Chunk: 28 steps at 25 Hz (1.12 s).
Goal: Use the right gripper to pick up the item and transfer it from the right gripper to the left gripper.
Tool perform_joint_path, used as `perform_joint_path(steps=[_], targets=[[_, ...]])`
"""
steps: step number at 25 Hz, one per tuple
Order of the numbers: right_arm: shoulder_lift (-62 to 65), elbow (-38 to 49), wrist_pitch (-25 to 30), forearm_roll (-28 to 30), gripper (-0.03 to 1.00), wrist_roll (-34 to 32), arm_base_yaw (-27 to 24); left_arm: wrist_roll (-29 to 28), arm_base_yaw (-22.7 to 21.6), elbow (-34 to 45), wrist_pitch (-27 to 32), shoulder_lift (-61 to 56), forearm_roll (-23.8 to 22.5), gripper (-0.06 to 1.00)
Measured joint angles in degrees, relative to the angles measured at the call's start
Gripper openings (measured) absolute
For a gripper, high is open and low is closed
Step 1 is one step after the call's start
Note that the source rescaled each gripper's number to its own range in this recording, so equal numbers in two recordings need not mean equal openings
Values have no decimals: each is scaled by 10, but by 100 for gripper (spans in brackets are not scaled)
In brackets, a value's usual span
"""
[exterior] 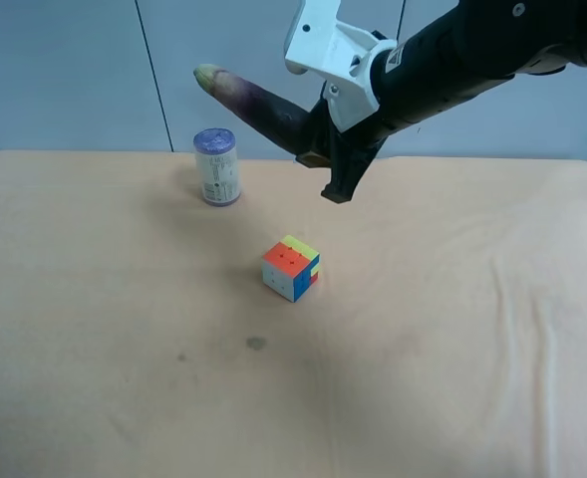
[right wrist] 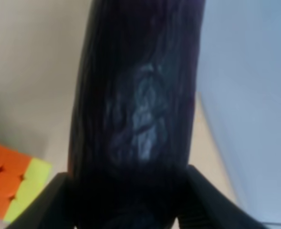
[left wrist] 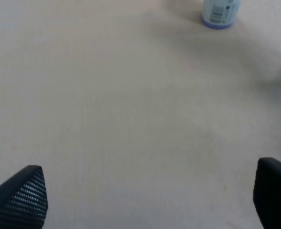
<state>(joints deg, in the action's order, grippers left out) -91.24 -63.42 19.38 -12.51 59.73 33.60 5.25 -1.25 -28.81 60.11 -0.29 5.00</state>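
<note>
The dark purple eggplant [exterior: 258, 102] is held high above the table, its paler stem end pointing to the exterior high view's left. My right gripper [exterior: 318, 139], on the thick black arm with the white bracket, is shut on its other end. In the right wrist view the eggplant [right wrist: 138, 109] fills the frame between the two black fingers [right wrist: 52, 202]. My left gripper [left wrist: 150, 198] is open and empty over bare tabletop; only its two fingertips [left wrist: 21, 198] show. The left arm is out of the exterior high view.
A multicoloured puzzle cube [exterior: 292, 268] sits mid-table, below the right gripper; it also shows in the right wrist view [right wrist: 11, 183]. A purple-lidded can [exterior: 216, 166] stands at the back, also seen in the left wrist view [left wrist: 220, 13]. A small stain [exterior: 256, 344] marks the tan tabletop [exterior: 452, 349].
</note>
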Motion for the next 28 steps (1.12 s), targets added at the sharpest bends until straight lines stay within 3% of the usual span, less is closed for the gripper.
perform_joint_path(steps=[8,12,15,19,23,28], targets=[[-42,0,64,-1,0,-2,0,0,0,0,0,0,0,100],[-49,0,60,-4,0,-3,0,-3,0,0,-1,0,4,100],[-49,0,52,-4,0,1,0,14,0,-1,-1,10,32,97],[-49,0,48,-4,0,7,0,86,0,-8,-9,87,122,91],[-49,0,33,-13,0,11,0,152,0,-12,-93,187,265,90],[-49,0,19,-20,0,11,0,287,0,-13,-178,321,447,90]])
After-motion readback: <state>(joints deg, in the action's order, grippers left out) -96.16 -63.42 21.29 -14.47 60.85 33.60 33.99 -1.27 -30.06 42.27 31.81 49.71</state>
